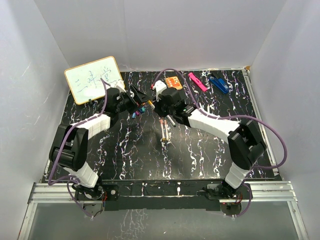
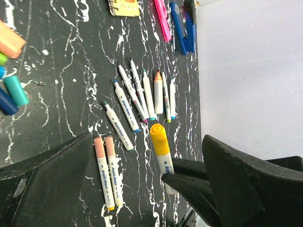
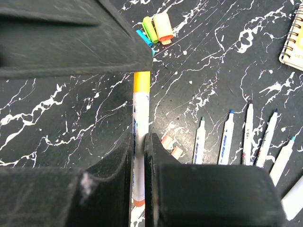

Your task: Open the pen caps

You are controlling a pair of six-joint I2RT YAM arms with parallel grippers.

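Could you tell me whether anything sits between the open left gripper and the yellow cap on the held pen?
Nothing visible does. The left gripper faces the yellow cap directly with its jaws open, while the right gripper clamps the pen by its barrel, clear of the cap.

The whiteboard [image 1: 94,79] at the back left of the tabletop [image 1: 200,150] has big dark hand-written signs on it, approx. three, prob. Chinese. I can't read them for sure. The pens [image 2: 128,111] each have a line of small print along the white part, too small to read. Same w/ the yellow-capped pen [image 3: 140,142]: blue letters run down it, but blurry. The orange notebook [image 1: 174,82] has dark marks on its cover, not readable.
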